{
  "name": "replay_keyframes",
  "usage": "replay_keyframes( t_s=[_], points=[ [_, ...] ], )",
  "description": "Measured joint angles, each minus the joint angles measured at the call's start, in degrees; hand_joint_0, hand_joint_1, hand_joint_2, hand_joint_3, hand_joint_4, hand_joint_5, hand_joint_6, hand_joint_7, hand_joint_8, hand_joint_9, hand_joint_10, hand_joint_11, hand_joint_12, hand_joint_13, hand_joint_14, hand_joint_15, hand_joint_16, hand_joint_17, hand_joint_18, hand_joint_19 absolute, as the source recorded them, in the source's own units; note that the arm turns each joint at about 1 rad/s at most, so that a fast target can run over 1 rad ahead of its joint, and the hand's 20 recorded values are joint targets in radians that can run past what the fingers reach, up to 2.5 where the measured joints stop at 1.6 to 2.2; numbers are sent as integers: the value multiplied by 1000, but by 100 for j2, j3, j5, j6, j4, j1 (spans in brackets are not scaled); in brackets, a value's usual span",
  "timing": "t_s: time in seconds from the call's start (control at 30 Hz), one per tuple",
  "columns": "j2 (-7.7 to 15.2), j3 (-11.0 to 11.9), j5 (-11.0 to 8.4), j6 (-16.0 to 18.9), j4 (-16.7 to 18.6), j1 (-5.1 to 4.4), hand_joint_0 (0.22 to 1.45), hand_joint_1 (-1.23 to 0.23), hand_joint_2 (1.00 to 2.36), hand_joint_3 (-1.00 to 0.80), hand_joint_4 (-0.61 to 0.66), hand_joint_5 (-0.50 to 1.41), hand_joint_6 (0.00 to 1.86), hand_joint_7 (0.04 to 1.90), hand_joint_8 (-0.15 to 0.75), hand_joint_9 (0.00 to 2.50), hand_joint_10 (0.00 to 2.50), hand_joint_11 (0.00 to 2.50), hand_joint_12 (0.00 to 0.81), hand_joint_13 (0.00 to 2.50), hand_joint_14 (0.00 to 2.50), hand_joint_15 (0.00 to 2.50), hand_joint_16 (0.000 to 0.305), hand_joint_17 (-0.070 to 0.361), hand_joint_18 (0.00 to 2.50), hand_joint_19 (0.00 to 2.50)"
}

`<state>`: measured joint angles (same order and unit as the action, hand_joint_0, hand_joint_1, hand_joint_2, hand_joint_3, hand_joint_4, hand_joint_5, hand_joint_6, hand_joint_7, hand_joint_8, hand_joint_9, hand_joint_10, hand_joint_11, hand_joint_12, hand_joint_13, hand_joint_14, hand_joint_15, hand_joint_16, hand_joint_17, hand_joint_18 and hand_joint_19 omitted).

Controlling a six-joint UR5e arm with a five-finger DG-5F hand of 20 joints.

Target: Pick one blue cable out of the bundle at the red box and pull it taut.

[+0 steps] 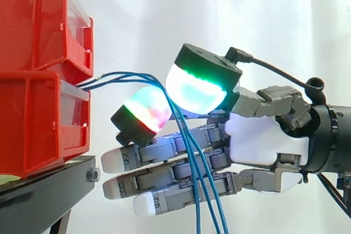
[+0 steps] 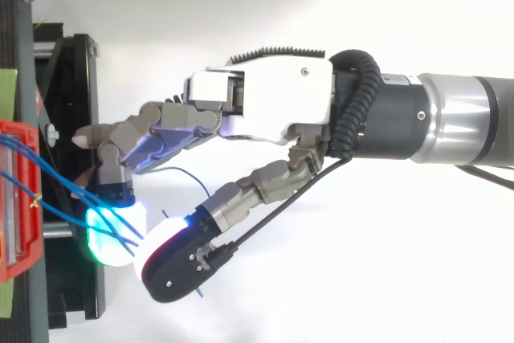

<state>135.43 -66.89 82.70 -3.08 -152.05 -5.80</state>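
Red bins [image 1: 34, 124] on black stand [image 1: 46, 193], white curtain [image 1: 159, 15] behind.

Red bins [image 1: 38, 75], black stand [image 1: 44, 190], white curtain [image 1: 219, 15]. Blue cables [image 1: 187, 142], uniform in colour. Hand [image 1: 263, 141]: white palm, grey fingers [image 1: 164, 171] tipped white; two glowing pads [image 1: 194, 89] in black housings, one white-cyan edged green, one mottled green, cyan and red.

A white curtain [image 1: 153, 20] hangs behind everything, with soft vertical folds. At the lower left there is a black stand [image 1: 49, 193] with a flat top plate, and a silver bolt head [image 1: 92, 175] sits on its front edge. Seen from above, a pale green strip [image 2: 8, 90] runs along the left border, and a short silver rod [image 2: 55, 232] crosses the stand's black frame.
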Motion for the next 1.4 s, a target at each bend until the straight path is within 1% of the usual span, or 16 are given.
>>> replay_keyframes(
  t_s=[0.13, 0.23, 0.3, 0.33, 0.43, 0.47, 0.5, 0.6, 0.63, 0.67, 0.77, 0.83, 0.97, 1.1, 1.2, 1.4],
  points=[
    [-2, 0, 0, 0, 0, 0, 837, -910, 1000, -500, -80, -220, 897, 866, 199, 469, 3, 135, 331, 265, 0, 0, 52, 118, 411, 100],
    [0, 0, 0, 0, 0, 0, 694, -987, 1000, -500, -45, -238, 893, 849, 190, 400, 3, 141, 333, 235, 0, 0, 53, 119, 405, 83],
    [-3, 0, 0, 0, 0, 0, 630, -1001, 1000, -500, -20, -243, 892, 839, 192, 377, 3, 139, 334, 225, 0, 0, 53, 119, 392, 86],
    [-3, 0, 0, 0, 0, 0, 583, -1017, 1000, -500, 19, -249, 893, 820, 195, 358, 3, 149, 343, 217, 0, 0, 54, 122, 388, 87],
    [-2, 0, 0, 0, 0, 0, 523, -1038, 1000, -500, 86, -253, 895, 793, 216, 343, 3, 154, 357, 215, 1, 0, 57, 128, 400, 82],
    [-4, 0, 0, 0, 0, 0, 476, -1022, 1000, -500, 139, -254, 902, 752, 238, 345, 3, 170, 372, 217, 0, 0, 60, 135, 408, 97],
    [-4, 0, 0, 0, 0, 0, 478, -1022, 1000, -500, 146, -253, 897, 763, 243, 350, 3, 164, 374, 221, 0, 0, 60, 136, 415, 92],
    [-1, 0, 0, 0, 0, 0, 415, -845, 1000, -500, 197, -222, 879, 758, 305, 425, 3, 167, 413, 238, 0, 0, 68, 153, 441, 119],
    [-2, 0, 0, 0, 0, 0, 412, -768, 1000, -500, 197, -207, 869, 777, 318, 452, 3, 164, 418, 244, 0, 0, 69, 156, 446, 127],
    [-3, 0, 0, 0, 0, 0, 412, -733, 1000, -500, 194, -195, 859, 802, 332, 493, 3, 165, 420, 252, 0, 0, 69, 156, 444, 135],
    [-2, 0, 0, 0, 0, 0, 465, -623, 1000, -500, 164, -174, 840, 860, 321, 531, 5, 157, 398, 254, 0, 0, 65, 146, 415, 148],
    [-1, 0, 0, 0, 0, 0, 516, -607, 1000, -500, 144, -169, 834, 900, 309, 546, 4, 157, 380, 250, 0, 0, 61, 136, 389, 172],
    [-2, 0, 0, 0, 0, 0, 584, -630, 1001, -482, 126, -163, 838, 939, 298, 565, 4, 162, 362, 251, 0, 0, 57, 128, 370, 178],
    [0, 0, 0, 0, 0, 0, 615, -655, 1011, -350, 139, -152, 856, 980, 304, 600, 4, 177, 360, 270, 0, 0, 56, 126, 395, 179],
    [0, 0, 0, 0, 0, 0, 619, -710, 1015, -269, 146, -146, 864, 1008, 307, 625, 5, 193, 360, 291, 0, 0, 56, 126, 427, 176],
    [-1, 0, 0, 0, 0, 1, 654, -830, 1015, -306, 185, -144, 861, 990, 306, 629, 5, 201, 359, 303, 0, 0, 56, 126, 456, 152]
  ],
)
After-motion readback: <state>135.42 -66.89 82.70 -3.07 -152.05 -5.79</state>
